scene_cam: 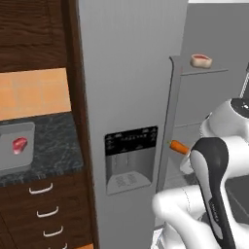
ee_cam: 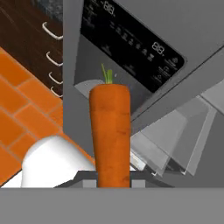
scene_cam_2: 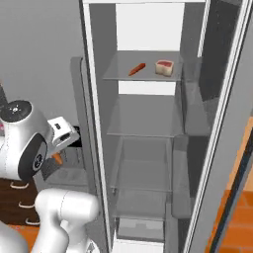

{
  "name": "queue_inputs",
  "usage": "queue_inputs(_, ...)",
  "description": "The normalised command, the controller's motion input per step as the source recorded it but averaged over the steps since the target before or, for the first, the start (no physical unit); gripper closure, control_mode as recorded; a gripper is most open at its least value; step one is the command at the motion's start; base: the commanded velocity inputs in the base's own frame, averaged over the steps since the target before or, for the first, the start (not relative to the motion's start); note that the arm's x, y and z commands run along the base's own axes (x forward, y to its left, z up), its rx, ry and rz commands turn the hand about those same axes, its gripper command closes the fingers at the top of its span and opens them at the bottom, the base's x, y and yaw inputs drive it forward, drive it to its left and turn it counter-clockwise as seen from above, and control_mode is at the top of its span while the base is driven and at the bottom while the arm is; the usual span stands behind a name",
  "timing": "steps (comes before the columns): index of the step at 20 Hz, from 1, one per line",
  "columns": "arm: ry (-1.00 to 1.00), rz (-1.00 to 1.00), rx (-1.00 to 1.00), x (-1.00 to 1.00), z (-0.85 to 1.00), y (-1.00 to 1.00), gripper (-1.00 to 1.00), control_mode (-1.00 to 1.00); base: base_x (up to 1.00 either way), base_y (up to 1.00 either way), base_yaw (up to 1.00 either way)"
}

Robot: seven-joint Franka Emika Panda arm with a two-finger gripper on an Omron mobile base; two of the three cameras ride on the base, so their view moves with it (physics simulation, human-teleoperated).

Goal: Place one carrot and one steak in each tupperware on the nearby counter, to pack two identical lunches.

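My gripper (ee_cam: 112,180) is shut on a carrot (ee_cam: 110,127), which stands up between the jaws with its green stub on top. From the left base camera the held carrot (scene_cam: 178,146) hangs beside the fridge door's edge, level with the dispenser. One grey tupperware (scene_cam: 31,146) sits on the black counter (scene_cam: 58,141) at the left, with a steak (scene_cam: 19,145) in it. Inside the open fridge, a second carrot (scene_cam_2: 137,69) and another steak (scene_cam_2: 165,67) lie on the top shelf (scene_cam_2: 143,76).
The grey fridge door with its black dispenser panel (scene_cam: 130,160) stands between the gripper and the counter. Dark wood drawers (scene_cam: 46,209) with silver handles sit under the counter. The lower fridge shelves (scene_cam_2: 143,131) are bare. The floor is orange tile (ee_cam: 22,100).
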Motion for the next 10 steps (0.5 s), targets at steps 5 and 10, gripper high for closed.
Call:
queue_inputs(5,0.00,0.00,0.00,0.00,0.00,0.00,1.00,1.00,0.06,1.00,0.04)
queue_inputs(10,0.00,0.00,0.00,0.00,0.00,0.00,1.00,1.00,0.21,1.00,0.01)
